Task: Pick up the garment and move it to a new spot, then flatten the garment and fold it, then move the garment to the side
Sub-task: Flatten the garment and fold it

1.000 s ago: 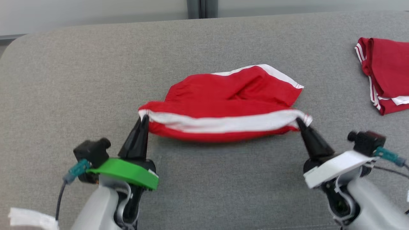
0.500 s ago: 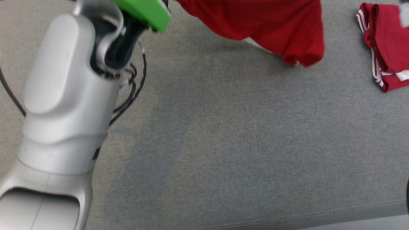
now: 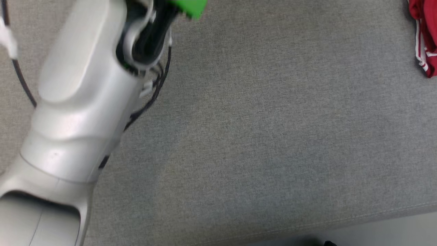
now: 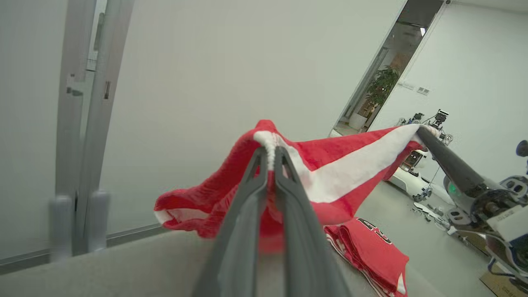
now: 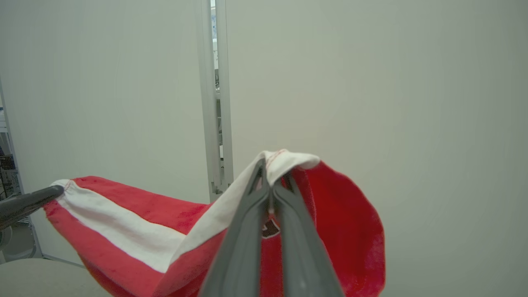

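Grey desk [image 3: 273, 119] below, white wall [image 5: 412, 82] behind, red garment [image 4: 330, 165] held up high.
Left pincer [image 4: 269, 150] pinches one end of its white band; right pincer [image 5: 272, 170] pinches the other end, so it hangs stretched in the air between them.

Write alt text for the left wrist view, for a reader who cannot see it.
The left gripper pinches one end of the white band of a red garment, lifted in the air before a pale wall, while the right gripper pinches the band's other end at the right. Below lie a grey padded surface and a folded red garment.
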### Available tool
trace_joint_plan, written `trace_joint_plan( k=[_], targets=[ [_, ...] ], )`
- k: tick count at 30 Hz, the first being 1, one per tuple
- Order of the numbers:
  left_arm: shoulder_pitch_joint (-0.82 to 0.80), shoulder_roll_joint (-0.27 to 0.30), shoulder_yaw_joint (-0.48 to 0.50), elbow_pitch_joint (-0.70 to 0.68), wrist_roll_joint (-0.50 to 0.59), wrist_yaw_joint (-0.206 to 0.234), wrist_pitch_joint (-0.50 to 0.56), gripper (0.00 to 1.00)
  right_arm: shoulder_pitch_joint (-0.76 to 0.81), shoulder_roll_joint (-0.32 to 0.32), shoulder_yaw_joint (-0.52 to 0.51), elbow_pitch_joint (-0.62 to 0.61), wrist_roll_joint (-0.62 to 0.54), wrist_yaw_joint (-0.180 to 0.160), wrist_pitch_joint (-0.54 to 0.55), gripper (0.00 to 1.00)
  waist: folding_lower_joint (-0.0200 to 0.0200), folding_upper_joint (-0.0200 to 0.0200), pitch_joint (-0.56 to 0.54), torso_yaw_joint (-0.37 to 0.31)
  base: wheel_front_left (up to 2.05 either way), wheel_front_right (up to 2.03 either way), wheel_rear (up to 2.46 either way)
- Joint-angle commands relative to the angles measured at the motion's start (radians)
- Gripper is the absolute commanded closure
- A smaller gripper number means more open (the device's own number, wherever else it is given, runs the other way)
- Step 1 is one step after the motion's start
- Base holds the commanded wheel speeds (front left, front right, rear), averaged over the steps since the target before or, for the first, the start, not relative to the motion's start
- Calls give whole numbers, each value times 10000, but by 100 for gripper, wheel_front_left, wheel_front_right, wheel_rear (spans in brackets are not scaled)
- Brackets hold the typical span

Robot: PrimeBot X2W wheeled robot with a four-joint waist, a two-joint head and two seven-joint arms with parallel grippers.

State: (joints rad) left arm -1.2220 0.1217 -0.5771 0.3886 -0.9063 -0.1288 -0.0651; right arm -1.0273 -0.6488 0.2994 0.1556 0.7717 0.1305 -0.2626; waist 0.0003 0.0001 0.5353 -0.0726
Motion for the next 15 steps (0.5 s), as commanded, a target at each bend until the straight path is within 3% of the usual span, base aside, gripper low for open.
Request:
trace_joint_plan(
  k=[1,8,15],
  targets=[
    [601,395,-258,-310,-142,-27,-213,100,536,-105,63,-185,88,4,-26,100,-3,-1,-102,76,0,0,0],
    [4426,2216,-1172,-1668,-285,-30,-1731,100,4063,245,216,-991,657,4,-26,100,-3,-1,-897,237,0,0,0],
    [7680,2777,-1207,-2758,616,118,-2002,100,7137,321,-57,-1772,1128,4,-26,100,-3,-1,-2170,261,0,0,0]
  ],
)
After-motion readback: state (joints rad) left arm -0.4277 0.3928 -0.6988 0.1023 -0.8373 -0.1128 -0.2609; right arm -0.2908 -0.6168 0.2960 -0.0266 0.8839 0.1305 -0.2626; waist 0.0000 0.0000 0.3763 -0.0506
